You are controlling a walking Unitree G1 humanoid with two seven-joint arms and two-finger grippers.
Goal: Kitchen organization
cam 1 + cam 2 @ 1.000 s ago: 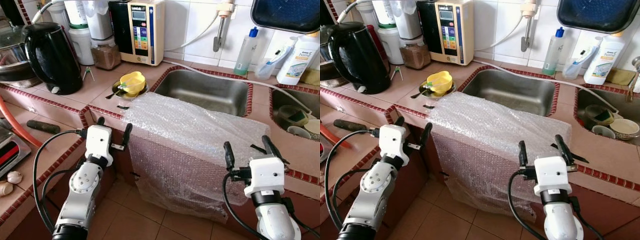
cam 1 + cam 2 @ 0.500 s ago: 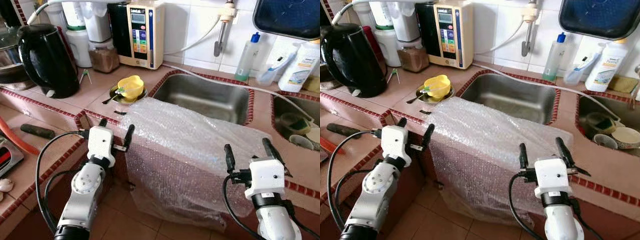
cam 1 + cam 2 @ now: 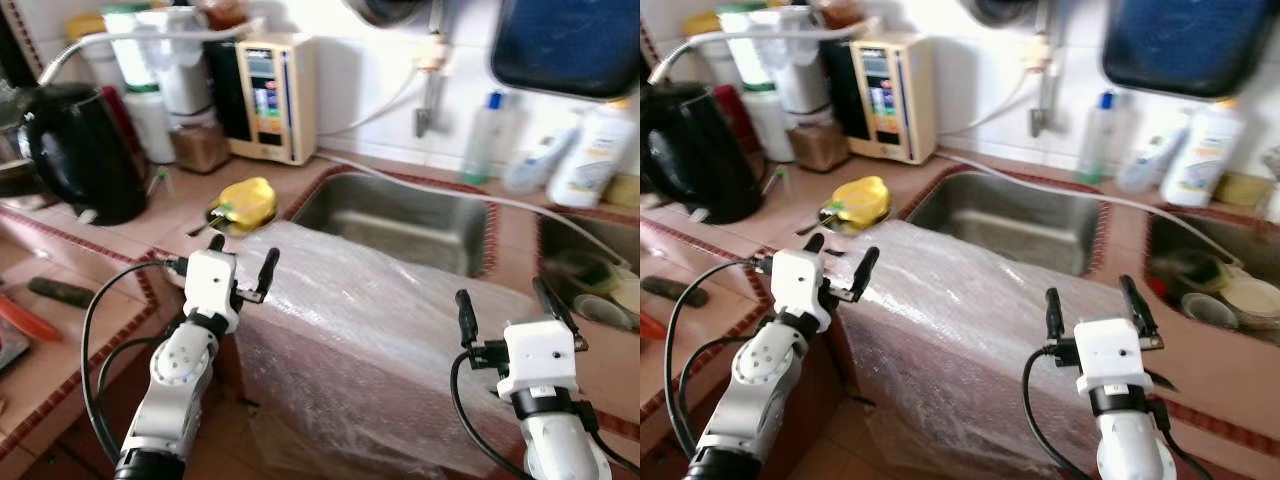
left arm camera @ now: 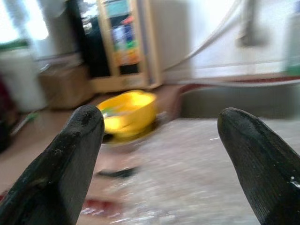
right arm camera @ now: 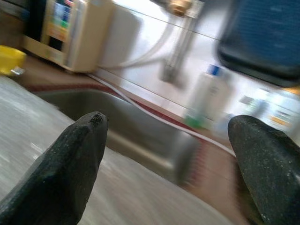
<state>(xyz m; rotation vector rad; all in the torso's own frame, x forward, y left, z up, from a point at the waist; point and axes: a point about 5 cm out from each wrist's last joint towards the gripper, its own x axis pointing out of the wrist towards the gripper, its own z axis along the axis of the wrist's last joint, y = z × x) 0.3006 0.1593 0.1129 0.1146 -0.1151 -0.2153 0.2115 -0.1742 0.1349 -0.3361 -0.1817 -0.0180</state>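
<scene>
A sheet of bubble wrap [image 3: 380, 330] lies over the counter's front edge, in front of the steel sink [image 3: 400, 215], and hangs down toward the floor. My left gripper [image 3: 240, 265] is open at the sheet's left edge with nothing between its fingers. My right gripper [image 3: 508, 305] is open at the sheet's right end, also holding nothing. A yellow bowl [image 3: 246, 199] with a spoon in it rests on a small plate just behind the left gripper; it also shows as the yellow bowl [image 4: 129, 112] in the left wrist view.
A black kettle [image 3: 80, 150] stands at the left. A water ioniser [image 3: 270, 98] and jars line the back wall. Bottles [image 3: 590, 150] stand at the right beside a second sink with dishes [image 3: 590, 280]. A dark tray [image 3: 570, 45] hangs above.
The whole picture has shifted down and blurred, so the camera has moved. Both grippers stand a little closer to the bubble wrap, still open.
</scene>
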